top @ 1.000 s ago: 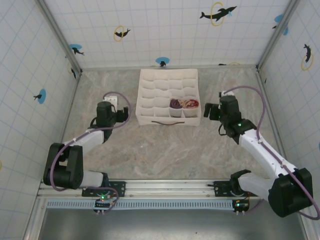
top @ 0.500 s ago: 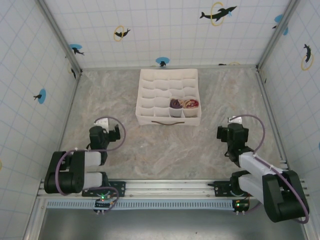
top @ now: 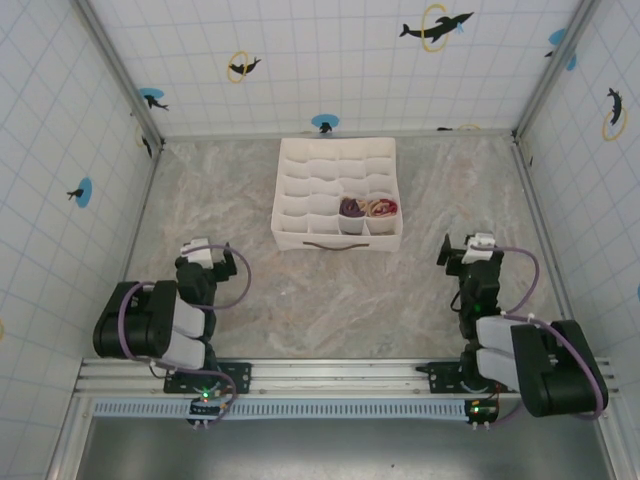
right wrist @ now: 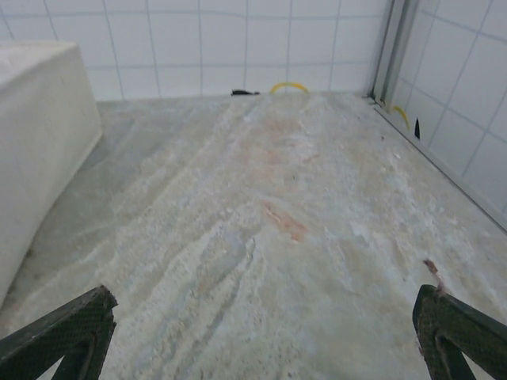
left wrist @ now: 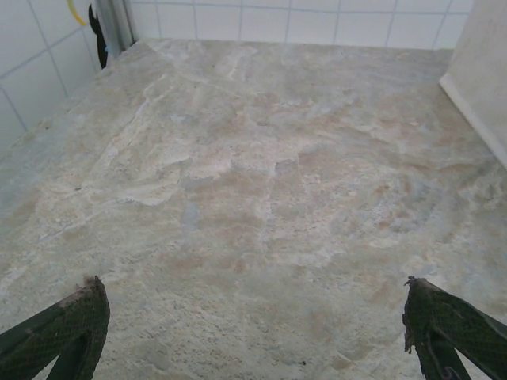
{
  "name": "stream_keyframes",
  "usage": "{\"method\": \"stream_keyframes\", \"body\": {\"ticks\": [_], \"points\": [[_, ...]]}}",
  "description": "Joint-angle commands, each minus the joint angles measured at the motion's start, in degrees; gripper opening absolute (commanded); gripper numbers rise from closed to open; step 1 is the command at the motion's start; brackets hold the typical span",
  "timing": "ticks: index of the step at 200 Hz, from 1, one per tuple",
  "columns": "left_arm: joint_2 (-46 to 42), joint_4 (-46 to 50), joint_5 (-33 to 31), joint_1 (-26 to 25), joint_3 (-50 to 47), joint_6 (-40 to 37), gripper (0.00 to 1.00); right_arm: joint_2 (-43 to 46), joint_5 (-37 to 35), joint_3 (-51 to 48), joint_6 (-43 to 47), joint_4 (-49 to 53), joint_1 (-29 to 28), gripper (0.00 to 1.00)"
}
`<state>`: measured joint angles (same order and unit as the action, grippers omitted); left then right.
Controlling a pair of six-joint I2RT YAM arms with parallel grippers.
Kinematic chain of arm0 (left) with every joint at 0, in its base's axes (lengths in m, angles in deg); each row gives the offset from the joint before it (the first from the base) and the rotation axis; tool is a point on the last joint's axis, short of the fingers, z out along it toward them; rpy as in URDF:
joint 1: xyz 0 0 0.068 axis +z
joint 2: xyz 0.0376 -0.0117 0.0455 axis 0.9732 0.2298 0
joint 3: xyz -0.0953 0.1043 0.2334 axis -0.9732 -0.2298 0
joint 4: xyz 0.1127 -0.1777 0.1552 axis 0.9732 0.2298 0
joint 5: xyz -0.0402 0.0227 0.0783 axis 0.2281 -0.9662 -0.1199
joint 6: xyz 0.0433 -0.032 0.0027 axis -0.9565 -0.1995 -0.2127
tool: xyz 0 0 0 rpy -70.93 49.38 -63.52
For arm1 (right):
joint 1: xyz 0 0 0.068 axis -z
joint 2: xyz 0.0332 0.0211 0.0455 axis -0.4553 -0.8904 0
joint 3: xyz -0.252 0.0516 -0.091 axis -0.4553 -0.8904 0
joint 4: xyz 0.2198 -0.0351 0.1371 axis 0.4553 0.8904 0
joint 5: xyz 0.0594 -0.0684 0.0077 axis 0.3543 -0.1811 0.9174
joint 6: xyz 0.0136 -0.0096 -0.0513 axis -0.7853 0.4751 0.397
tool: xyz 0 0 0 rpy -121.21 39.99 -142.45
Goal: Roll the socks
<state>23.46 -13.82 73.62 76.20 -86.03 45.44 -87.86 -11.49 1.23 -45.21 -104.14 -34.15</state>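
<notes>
Marbled bench [top: 330, 290]; white organiser box [top: 337, 165] toward its far side; left end effector [left wrist: 253, 293] and right end effector [right wrist: 265, 305] spread wide, gripping nothing, over bare bench; purple sock [top: 351, 208] and beige sock [top: 383, 208] bundled in neighbouring near-right compartments.

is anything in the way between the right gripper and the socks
The socks sit in second-row compartments of the box, so its fabric walls stand between them and the right gripper at table level. Nothing lies on the table between, and the compartments are open on top.
</notes>
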Motion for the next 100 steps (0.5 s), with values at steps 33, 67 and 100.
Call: {"method": "stream_keyframes", "body": {"ticks": [33,67,100], "points": [[1.47,-1.13,-2.53,1.31,-0.29,2.55,0.98,-9.60,7.77,-10.52,-4.31,-20.78,5.96,0.99],[1.24,-0.53,-2.40,1.40,-0.19,2.59,0.98,-21.83,12.48,-8.24,-3.18,-30.25,6.19,0.99],[1.32,-0.57,-2.36,1.39,-0.24,2.64,0.98,-20.19,9.98,-1.01,-3.30,-13.71,5.85,1.00]]}}
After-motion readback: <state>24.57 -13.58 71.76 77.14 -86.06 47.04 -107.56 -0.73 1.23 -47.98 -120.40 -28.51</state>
